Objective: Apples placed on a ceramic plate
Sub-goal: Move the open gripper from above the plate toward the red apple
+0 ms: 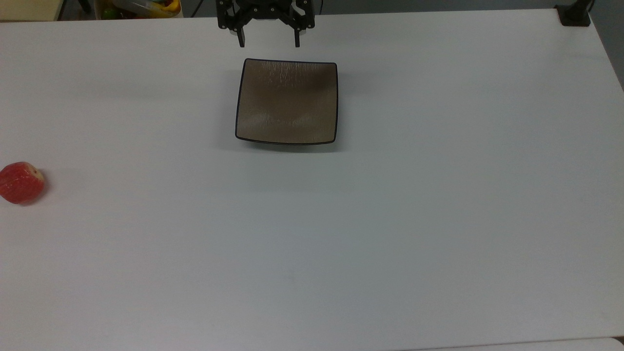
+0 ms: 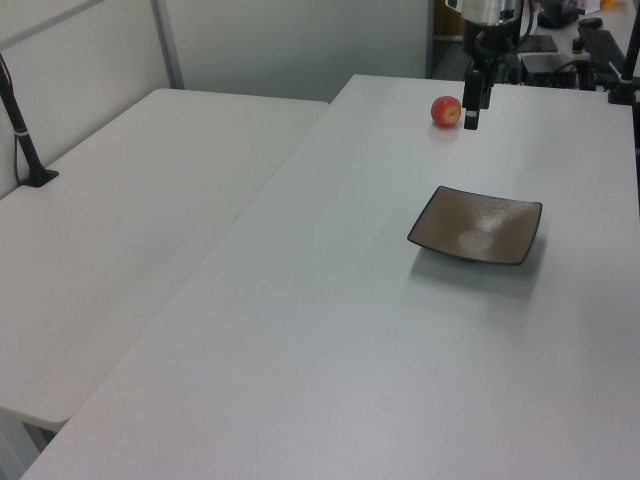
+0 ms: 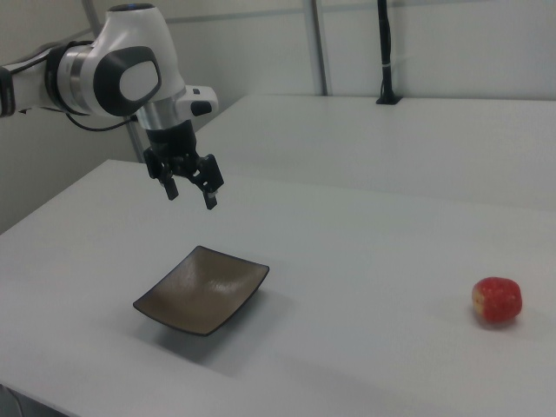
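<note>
Top view: a small red apple (image 1: 21,183) lies at the far left edge of a wide white table (image 1: 390,234), well apart from everything else. Its pale yellowish stem end faces toward the top view's right and slightly up, so the apple lies tipped on its side. It is roundish and slightly blocky, with no clear long axis. In the right view the apple (image 3: 497,300) sits low at the right, its pale patch turned to the right view's left.

A square, glossy brown plate (image 1: 286,101) with a thin dark rim rests flat near the table's upper middle, its sides roughly square to the table edges. Its surface is bare and faintly streaked.

The black two-finger gripper (image 1: 268,44) hangs just beyond the plate's far edge in the top view. In the right view the gripper (image 3: 192,196) is raised above the table, near the plate's (image 3: 201,289) far corner, with its fingers spread apart and holding nothing.

The tabletop is plain matte white. A second white table (image 2: 120,240) adjoins it in the left view, with pale partition walls behind. A black post (image 3: 385,52) stands on that second table.

Bare tabletop stretches between apple and plate, and across the whole near half.
</note>
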Available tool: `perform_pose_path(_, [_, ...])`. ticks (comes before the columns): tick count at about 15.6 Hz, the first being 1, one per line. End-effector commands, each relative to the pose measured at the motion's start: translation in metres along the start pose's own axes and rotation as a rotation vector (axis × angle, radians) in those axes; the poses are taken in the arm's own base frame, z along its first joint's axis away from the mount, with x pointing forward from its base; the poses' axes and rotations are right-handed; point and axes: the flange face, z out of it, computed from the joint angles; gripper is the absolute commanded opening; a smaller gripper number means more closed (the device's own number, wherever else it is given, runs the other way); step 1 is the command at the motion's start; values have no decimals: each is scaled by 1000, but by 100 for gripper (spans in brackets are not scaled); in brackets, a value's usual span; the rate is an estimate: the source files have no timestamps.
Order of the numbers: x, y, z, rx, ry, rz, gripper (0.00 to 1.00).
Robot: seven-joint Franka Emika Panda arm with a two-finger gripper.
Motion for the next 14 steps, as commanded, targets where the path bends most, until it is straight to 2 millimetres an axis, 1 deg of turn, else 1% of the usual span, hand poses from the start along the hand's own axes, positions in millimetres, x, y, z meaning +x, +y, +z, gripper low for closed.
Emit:
perform_pose_path(1, [-10,13,-8,13,-3,13,100])
perform_pose_path(5, [-11,16,-6,12,-6,22,100])
perform_pose_path(7, [-10,23,-8,14,2,41,100])
perform_pose_path(9, [-10,44,-10,14,10,79,100])
perform_pose_path(12, [-6,84,-11,13,46,151,100])
perform_pose_path(14, [-2,120,-9,6,95,218,100])
